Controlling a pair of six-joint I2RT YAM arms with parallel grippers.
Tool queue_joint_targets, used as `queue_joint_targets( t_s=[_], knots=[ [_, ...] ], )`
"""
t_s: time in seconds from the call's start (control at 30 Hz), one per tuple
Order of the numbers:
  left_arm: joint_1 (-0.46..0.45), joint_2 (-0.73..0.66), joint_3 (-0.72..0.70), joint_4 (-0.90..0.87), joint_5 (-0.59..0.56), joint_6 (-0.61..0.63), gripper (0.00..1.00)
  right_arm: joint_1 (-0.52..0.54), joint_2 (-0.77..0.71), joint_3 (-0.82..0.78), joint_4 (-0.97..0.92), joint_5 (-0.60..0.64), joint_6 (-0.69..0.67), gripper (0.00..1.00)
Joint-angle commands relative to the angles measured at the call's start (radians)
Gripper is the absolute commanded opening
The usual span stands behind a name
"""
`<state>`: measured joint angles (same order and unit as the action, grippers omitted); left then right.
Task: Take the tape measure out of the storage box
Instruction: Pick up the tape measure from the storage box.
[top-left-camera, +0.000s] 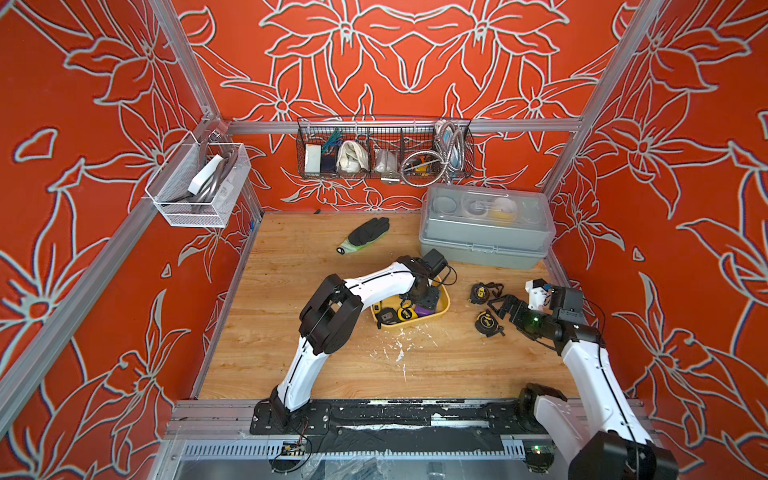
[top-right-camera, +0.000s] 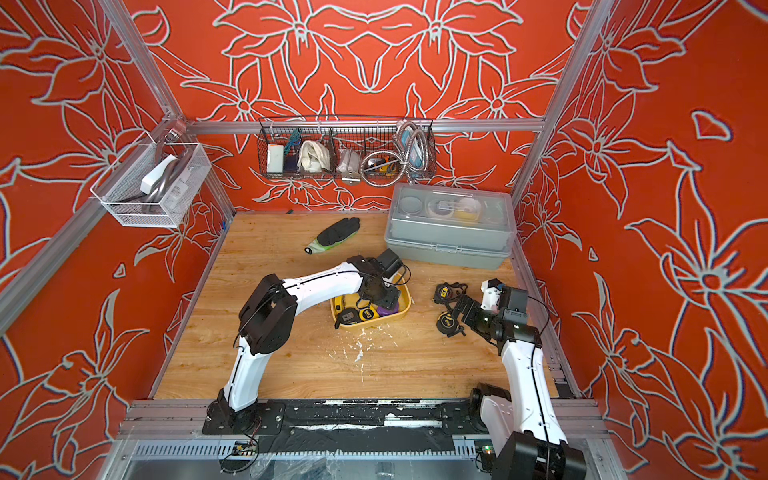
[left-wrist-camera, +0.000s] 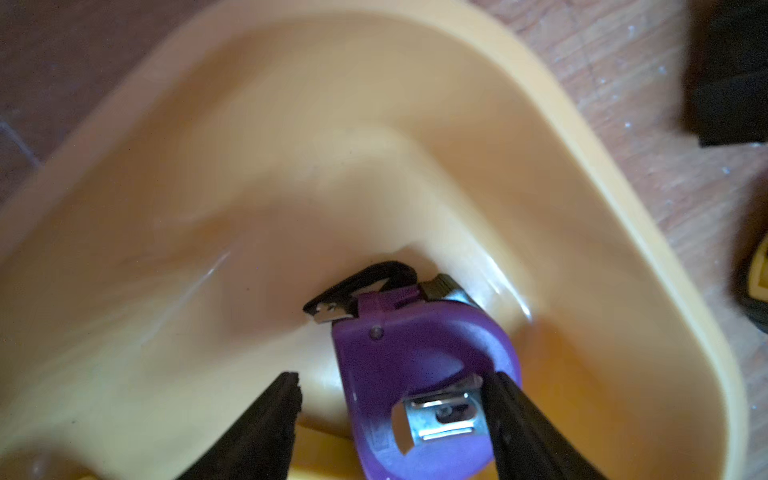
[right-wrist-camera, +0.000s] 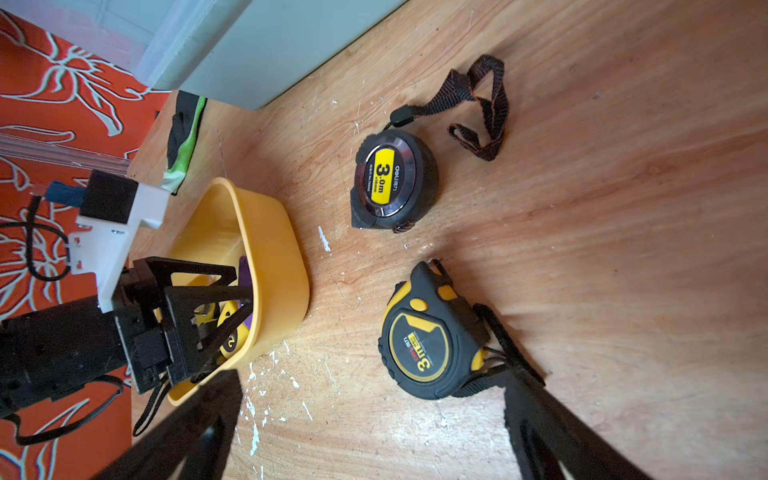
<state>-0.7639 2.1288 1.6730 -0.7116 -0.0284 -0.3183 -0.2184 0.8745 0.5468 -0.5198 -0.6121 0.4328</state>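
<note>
**Step in hand: grasp of the purple tape measure in the storage box**

I have the left hand (left-wrist-camera: 392, 382) down inside the storage box (left-wrist-camera: 415, 83), mid-desk. Its jaws are apart astride the purple tape measure (left-wrist-camera: 415, 353) at the box's right end. One finger (left-wrist-camera: 515, 415) touches it and the other stands clear.

Next, as I judge it: clamp, then lift straight over the rim.

A yellow-faced tape measure (top-left-camera: 405, 313) crowds its left. The right hand (right-wrist-camera: 372, 374) hovers wide apart near a yellow-black tape measure (right-wrist-camera: 428, 332) on the desk (right-wrist-camera: 623, 249), right.
</note>
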Motion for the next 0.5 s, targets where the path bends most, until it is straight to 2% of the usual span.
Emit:
queue_joint_targets(
  t_s=[0.0,0.07,0.17,0.2,0.47],
  knots=[
    [0.050,-0.005,-0.092,-0.129,-0.117,-0.010,0.73,0.015,-0.002,-0.010,-0.004,-0.018,0.000,1.00],
    [0.051,-0.037,-0.112,-0.126,-0.135,-0.015,0.77,0.022,-0.002,-0.015,-0.001,-0.011,0.003,1.00],
    [0.048,-0.074,-0.117,-0.115,-0.108,-0.019,0.92,0.031,-0.007,-0.020,0.009,-0.011,0.007,1.00],
    [0.046,-0.081,-0.113,-0.111,-0.099,-0.023,0.95,0.033,-0.009,-0.021,0.014,-0.015,0.008,1.00],
    [0.040,-0.066,-0.076,-0.102,-0.001,-0.054,0.97,0.045,-0.023,-0.009,-0.002,0.004,-0.006,1.00]
  ],
)
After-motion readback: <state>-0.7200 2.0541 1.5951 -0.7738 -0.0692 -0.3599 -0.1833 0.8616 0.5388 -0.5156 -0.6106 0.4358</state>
